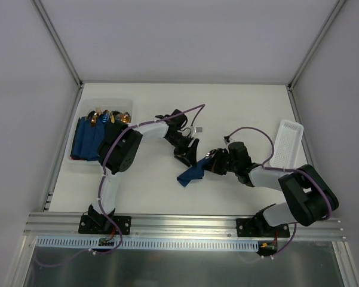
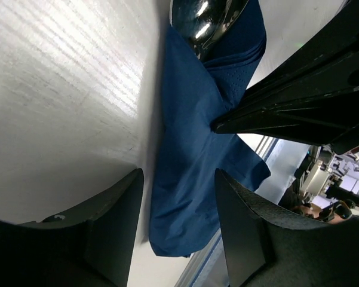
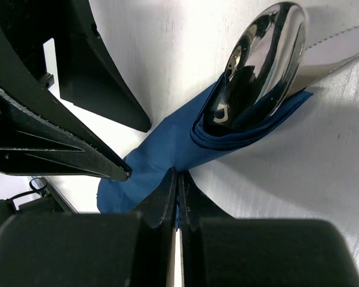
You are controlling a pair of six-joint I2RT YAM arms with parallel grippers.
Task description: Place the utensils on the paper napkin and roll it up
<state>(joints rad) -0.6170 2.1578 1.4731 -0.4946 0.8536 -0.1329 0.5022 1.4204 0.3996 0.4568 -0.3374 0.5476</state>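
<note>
The navy paper napkin [image 1: 190, 174] lies partly rolled mid-table, wrapped around the utensils. Only a silver spoon bowl [image 1: 208, 155] sticks out of its upper end; other pieces are hidden. My right gripper [image 1: 212, 164] is shut on a fold of the napkin [image 3: 167, 149], with the spoon bowl [image 3: 263, 66] just beyond its tips [image 3: 178, 174]. My left gripper [image 1: 187, 154] is open and hovers just above the roll. In the left wrist view the napkin [image 2: 191, 155] lies between and beyond the open fingers [image 2: 179, 176], and the spoon [image 2: 206, 18] is at the top.
A clear bin [image 1: 83, 162] at the left holds several narrow blue bundles with copper-gold heads [image 1: 98, 128]. A white tray [image 1: 287, 142] lies at the right edge. The right gripper's black finger [image 2: 298, 101] crosses the left wrist view.
</note>
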